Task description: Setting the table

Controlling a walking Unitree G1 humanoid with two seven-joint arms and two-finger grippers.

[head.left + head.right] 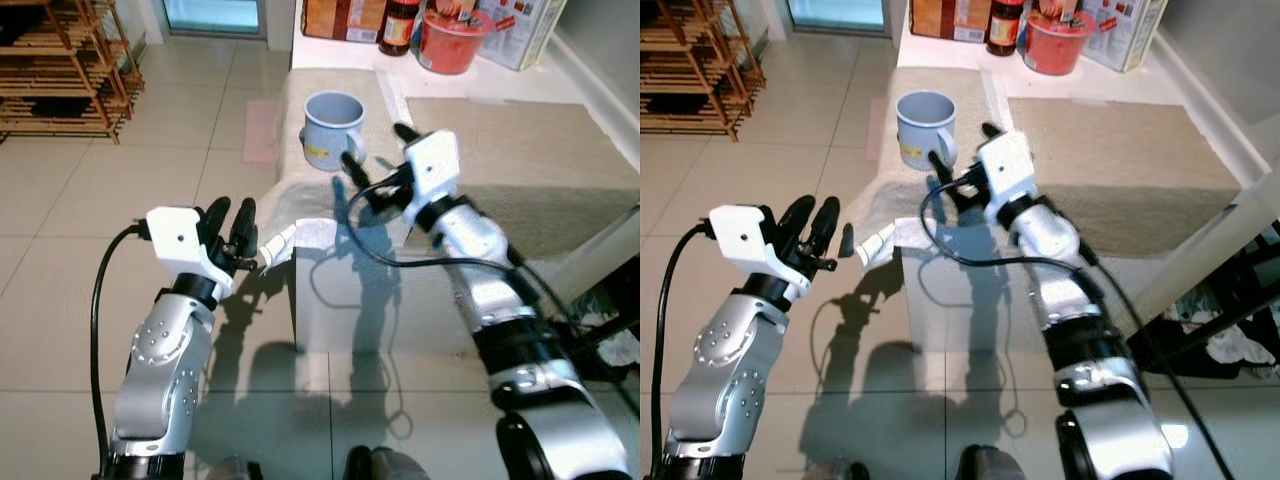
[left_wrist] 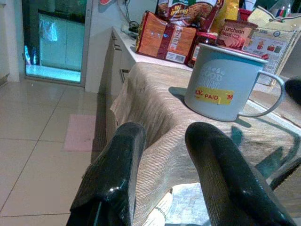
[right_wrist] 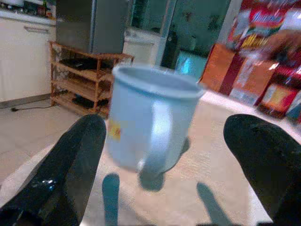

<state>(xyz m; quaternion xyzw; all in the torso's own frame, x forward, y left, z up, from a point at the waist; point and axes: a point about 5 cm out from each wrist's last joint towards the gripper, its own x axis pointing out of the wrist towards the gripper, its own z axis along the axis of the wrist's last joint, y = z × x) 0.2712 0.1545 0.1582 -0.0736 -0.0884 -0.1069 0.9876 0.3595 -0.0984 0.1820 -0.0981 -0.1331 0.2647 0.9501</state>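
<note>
A light blue enamel mug (image 1: 333, 130) with a yellow sticker stands upright near the front left corner of the table's beige cloth (image 1: 500, 140). Its handle points toward my right gripper (image 1: 378, 150), which hovers open just in front of the mug. In the right wrist view the mug (image 3: 150, 120) sits between the two black fingers (image 3: 70, 165), apart from them. My left gripper (image 1: 232, 215) is lower, off the table's left corner, open and holding nothing. Its wrist view looks across at the mug (image 2: 225, 82).
A red tub (image 1: 450, 40), a dark bottle (image 1: 400, 25) and food boxes stand at the table's far end. White wrapping (image 1: 300, 235) hangs at the near corner. A wooden rack (image 1: 60, 70) stands on the tiled floor at the left. Cloths (image 1: 610, 340) lie low at the right.
</note>
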